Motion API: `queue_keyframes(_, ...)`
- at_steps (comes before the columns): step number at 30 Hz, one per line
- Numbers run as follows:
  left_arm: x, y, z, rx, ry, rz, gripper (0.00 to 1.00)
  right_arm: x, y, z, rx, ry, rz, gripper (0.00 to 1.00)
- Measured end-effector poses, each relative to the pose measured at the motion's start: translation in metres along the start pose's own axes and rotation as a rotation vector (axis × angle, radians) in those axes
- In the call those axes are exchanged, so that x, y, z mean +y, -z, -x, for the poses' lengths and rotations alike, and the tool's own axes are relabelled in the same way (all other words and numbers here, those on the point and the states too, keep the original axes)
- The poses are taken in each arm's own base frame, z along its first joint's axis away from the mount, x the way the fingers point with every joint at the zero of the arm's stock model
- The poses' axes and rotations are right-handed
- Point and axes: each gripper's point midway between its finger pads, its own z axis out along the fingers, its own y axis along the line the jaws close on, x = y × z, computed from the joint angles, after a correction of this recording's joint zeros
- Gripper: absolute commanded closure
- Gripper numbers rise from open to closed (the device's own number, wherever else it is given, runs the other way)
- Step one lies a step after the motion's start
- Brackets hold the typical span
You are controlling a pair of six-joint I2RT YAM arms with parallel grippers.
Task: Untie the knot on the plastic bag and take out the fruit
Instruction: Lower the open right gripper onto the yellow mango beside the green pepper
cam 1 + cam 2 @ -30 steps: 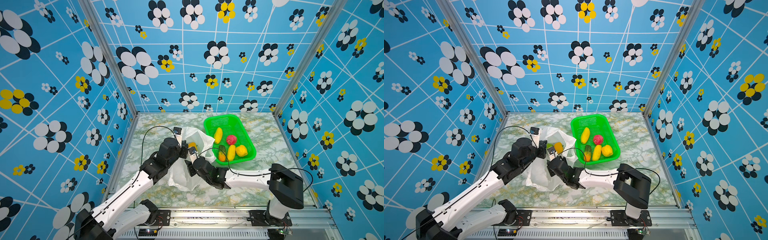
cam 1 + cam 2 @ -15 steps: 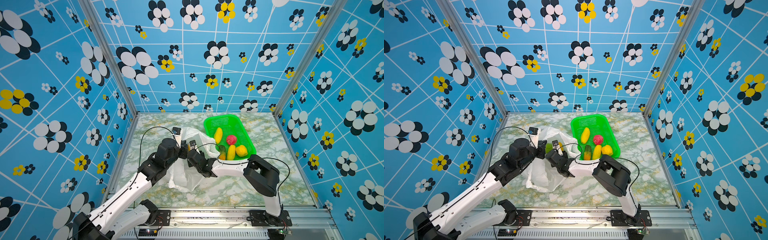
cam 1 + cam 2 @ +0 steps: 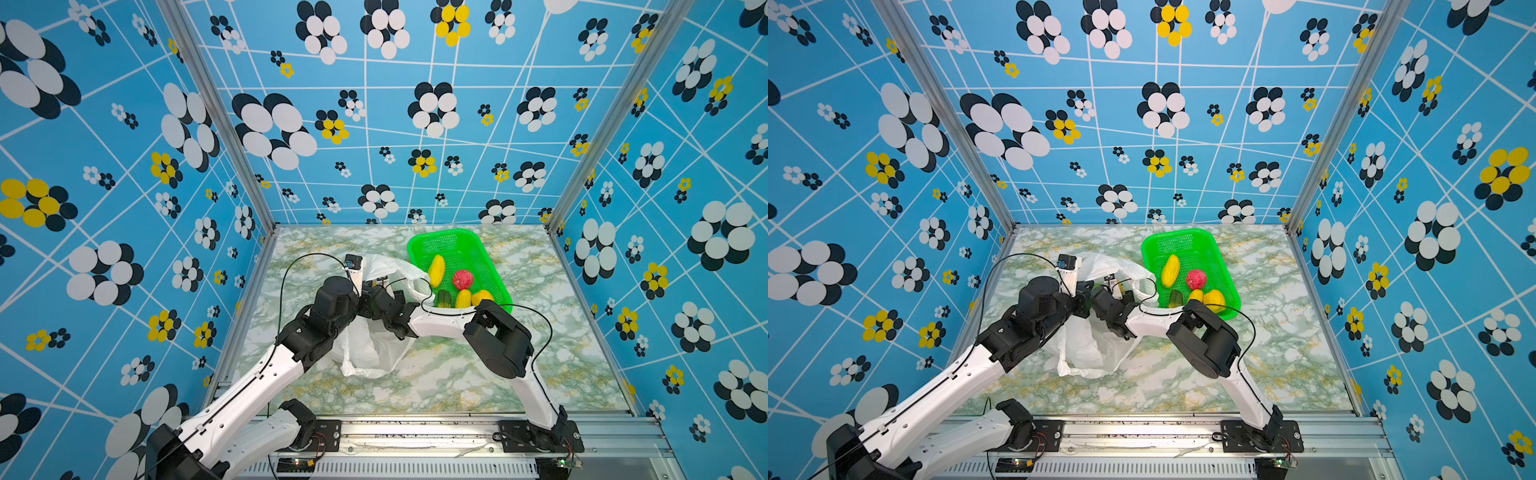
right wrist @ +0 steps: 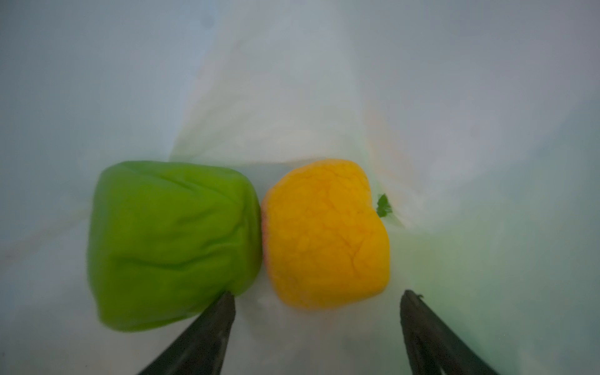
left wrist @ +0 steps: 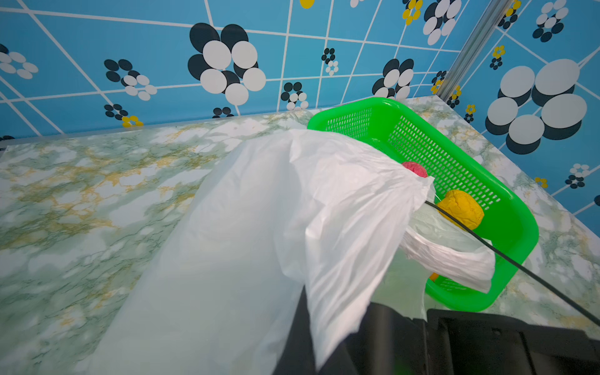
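Step in hand: taking fruit out. Bag (image 3: 374, 345) lies just beside basket (image 3: 419, 245), mouth open. Your left gripper (image 3: 365, 293) is clamped on bag. Your right gripper (image 4: 316, 293) is inside bag, jaws apart, straddling yellow fruit (image 4: 324, 233), which touches green fruit (image 4: 172, 243). Next, likely: close on yellow, carry to basket.

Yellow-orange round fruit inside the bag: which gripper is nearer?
Right. The right gripper sits inside the translucent white plastic bag, open jaws just short of the yellow-orange round fruit; the left gripper grips the bag's rim, outside.
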Motion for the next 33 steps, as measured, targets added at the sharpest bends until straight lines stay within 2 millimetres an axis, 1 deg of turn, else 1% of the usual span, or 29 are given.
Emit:
queue_keyframes(3, 0.0, 0.0, 0.0, 0.0, 0.0, 0.0, 1.0, -0.005, -0.005, -0.002, 0.012, 0.011, -0.023, 0.12)
queue_keyframes(8, 0.0, 0.0, 0.0, 0.001, 0.0, 0.0, 1.0, -0.005, -0.023, 0.007, 0.014, 0.012, -0.064, 0.2)
queue_keyframes(12, 0.0, -0.002, -0.002, 0.007, -0.001, 0.001, 1.0, -0.004, -0.037, 0.009, 0.019, 0.013, -0.083, 0.19)
queue_keyframes(15, 0.0, -0.002, -0.002, 0.009, -0.001, 0.001, 1.0, -0.005, -0.042, 0.006, 0.027, 0.025, -0.095, 0.15)
queue_keyframes(17, 0.0, -0.002, -0.002, 0.009, -0.001, 0.001, 1.0, -0.005, -0.043, 0.007, 0.023, 0.037, -0.097, 0.15)
queue_keyframes(20, 0.0, -0.002, -0.002, 0.009, -0.001, 0.001, 1.0, -0.004, -0.043, 0.009, 0.015, 0.052, -0.093, 0.27)
queue_keyframes(24, 0.0, -0.002, -0.002, 0.009, -0.001, 0.001, 1.0, -0.001, -0.044, 0.014, -0.004, 0.066, -0.083, 0.52)
queue_keyframes(26, 0.0, -0.002, -0.002, 0.009, -0.001, 0.001, 1.0, 0.0, -0.044, 0.016, -0.012, 0.073, -0.079, 0.61)
queue_keyframes(29, 0.0, -0.002, -0.002, 0.009, -0.001, 0.002, 1.0, -0.001, -0.045, 0.013, -0.02, 0.08, -0.074, 0.65)
queue_keyframes(31, 0.0, -0.002, -0.002, 0.008, -0.002, 0.002, 1.0, -0.006, -0.043, 0.004, -0.016, 0.084, -0.073, 0.65)
queue_keyframes(33, 0.0, -0.003, -0.003, 0.01, -0.002, 0.003, 1.0, -0.014, -0.033, -0.002, -0.012, 0.084, -0.067, 0.65)
